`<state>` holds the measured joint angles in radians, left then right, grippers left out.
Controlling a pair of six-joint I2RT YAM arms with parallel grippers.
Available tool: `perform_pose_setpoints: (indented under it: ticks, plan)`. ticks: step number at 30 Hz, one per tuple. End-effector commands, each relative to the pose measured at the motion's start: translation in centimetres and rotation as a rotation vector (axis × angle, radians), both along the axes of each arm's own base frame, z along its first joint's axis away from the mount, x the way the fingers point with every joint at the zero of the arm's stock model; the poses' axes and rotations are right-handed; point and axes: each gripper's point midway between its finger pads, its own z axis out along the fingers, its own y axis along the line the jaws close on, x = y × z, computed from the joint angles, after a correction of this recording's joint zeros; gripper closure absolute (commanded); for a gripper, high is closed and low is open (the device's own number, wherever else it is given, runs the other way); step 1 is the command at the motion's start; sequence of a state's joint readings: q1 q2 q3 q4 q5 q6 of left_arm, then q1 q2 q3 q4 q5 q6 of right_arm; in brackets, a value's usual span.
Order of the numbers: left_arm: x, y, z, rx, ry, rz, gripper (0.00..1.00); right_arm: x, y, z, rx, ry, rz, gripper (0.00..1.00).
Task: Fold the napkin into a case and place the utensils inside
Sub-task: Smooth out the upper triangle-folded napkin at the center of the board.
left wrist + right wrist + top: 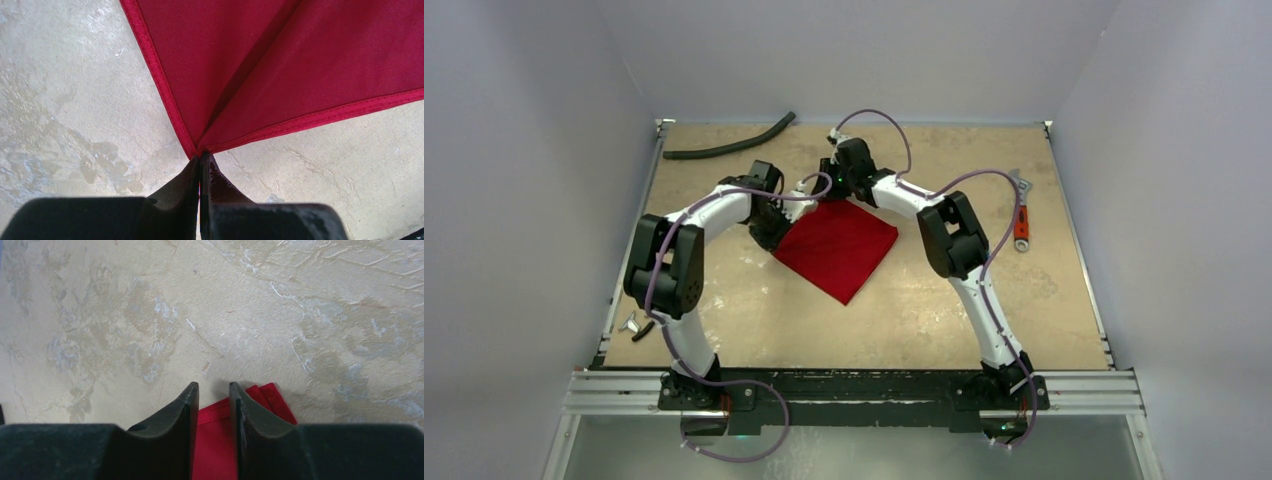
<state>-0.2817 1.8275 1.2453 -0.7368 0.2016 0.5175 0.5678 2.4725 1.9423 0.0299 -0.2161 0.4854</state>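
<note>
Left hand pinching napkin corner, right hand parted

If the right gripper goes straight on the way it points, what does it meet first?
Probably the bare table: the napkin corner lies inside the right gripper, and past it only tabletop shows. Depth is unclear.

High rear view looking down, wrist views close, all sharing napkin

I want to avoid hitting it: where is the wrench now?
In the top view, the wrench lies near the right edge of the table, just right of the elbow of the right arm, apart from the napkin.
</note>
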Motion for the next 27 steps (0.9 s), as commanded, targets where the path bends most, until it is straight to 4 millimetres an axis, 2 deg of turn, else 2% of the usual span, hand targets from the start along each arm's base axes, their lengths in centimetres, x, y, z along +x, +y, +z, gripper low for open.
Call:
perform_pose_setpoints:
  ticks: [1,5,7,9,10,14,19,23,27]
  plan:
    - [1.0,0.1,-0.1,0.0,-0.04,0.009,1.0,-0.1,-0.7,5.4,0.041,-0.046,0.027,0.63]
    - [1.7,-0.3,0.0,-0.022,-0.051,0.028,1.0,-0.2,-2.2,9.2,0.112,-0.086,0.035,0.51]
    - [1.7,-0.4,0.1,-0.026,-0.055,0.031,1.0,-0.9,-3.9,10.7,0.138,-0.092,0.028,0.48]
    - [1.7,-0.3,0.1,-0.025,-0.059,0.031,0.93,-2.0,-6.0,11.7,0.16,-0.091,0.015,0.47]
    - [1.6,-0.3,0.0,-0.023,-0.06,0.028,0.92,-2.9,-7.1,11.5,0.162,-0.08,0.007,0.48]
    - [1.2,-0.1,-0.3,-0.018,-0.057,0.019,0.9,-7.7,-11.2,8.8,0.139,0.013,-0.017,0.58]
    - [1.1,0.0,-0.5,-0.011,-0.056,0.017,0.89,-12.7,-14.0,5.6,0.143,0.11,-0.022,0.8]
    - [1.1,0.0,-0.6,-0.014,-0.052,0.019,0.9,-14.7,-15.0,4.9,0.191,0.137,-0.015,0.91]
    - [1.3,0.0,-0.8,-0.009,-0.059,0.021,0.89,-14.7,-16.2,4.3,0.21,0.151,-0.027,0.94]
